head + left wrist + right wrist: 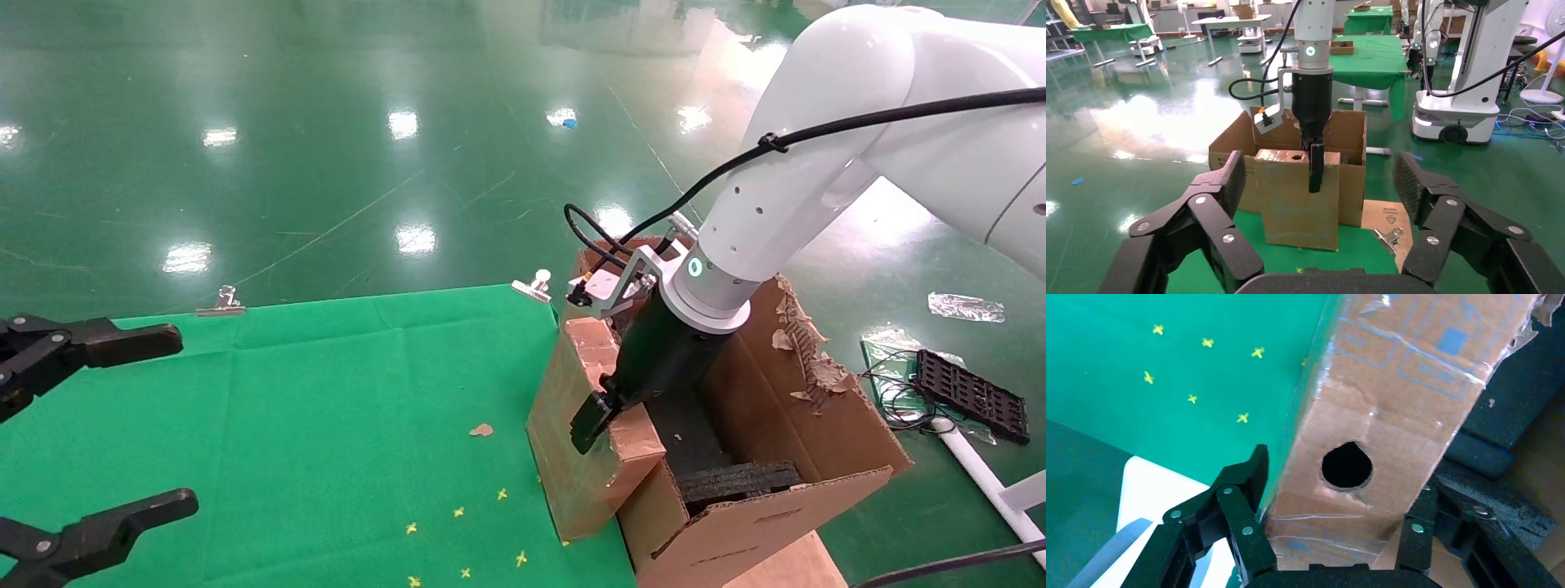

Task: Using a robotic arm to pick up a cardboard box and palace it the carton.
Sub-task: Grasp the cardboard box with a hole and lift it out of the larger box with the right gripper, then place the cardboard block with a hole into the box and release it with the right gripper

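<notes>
The small cardboard box (584, 425) stands upright on its edge on the green bench (327, 408), touching the outside of the big carton (760, 457), with the round hole (1346, 466) in its narrow top edge. The right pincer (609, 412) on the white robotic arm (784, 188) is closing around the box at its top, one finger at each flat side. The left pincer (106, 425) is spread wide over the bench's left side, well apart from the box.
</notes>
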Action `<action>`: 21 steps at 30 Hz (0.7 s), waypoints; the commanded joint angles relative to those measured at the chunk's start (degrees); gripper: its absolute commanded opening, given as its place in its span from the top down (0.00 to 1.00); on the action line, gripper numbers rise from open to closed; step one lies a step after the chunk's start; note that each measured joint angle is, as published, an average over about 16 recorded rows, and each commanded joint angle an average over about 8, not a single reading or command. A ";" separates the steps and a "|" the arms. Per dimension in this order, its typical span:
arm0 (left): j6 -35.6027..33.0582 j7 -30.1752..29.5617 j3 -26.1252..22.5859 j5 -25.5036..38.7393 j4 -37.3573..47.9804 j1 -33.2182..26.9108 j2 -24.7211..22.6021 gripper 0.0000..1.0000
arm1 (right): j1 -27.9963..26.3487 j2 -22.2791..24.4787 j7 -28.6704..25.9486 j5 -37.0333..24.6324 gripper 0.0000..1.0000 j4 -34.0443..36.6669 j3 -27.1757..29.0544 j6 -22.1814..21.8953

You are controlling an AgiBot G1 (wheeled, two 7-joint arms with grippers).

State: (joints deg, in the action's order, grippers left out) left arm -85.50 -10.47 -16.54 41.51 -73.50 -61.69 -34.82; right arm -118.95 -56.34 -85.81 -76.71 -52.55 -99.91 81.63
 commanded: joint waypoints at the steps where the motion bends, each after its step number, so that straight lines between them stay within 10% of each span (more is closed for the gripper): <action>1: 0.00 0.00 -0.01 -0.01 0.00 0.00 0.00 1.00 | 0.03 0.15 -0.12 -0.11 1.00 -0.16 -0.11 0.07; 21: 0.04 0.04 -0.08 -0.06 0.00 -0.02 0.03 1.00 | -10.81 9.94 15.30 4.00 1.00 -1.98 8.54 -4.72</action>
State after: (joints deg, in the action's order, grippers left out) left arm -85.46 -10.43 -16.62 41.46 -73.50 -61.71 -34.78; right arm -129.50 -46.98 -71.35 -73.69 -53.32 -92.14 77.47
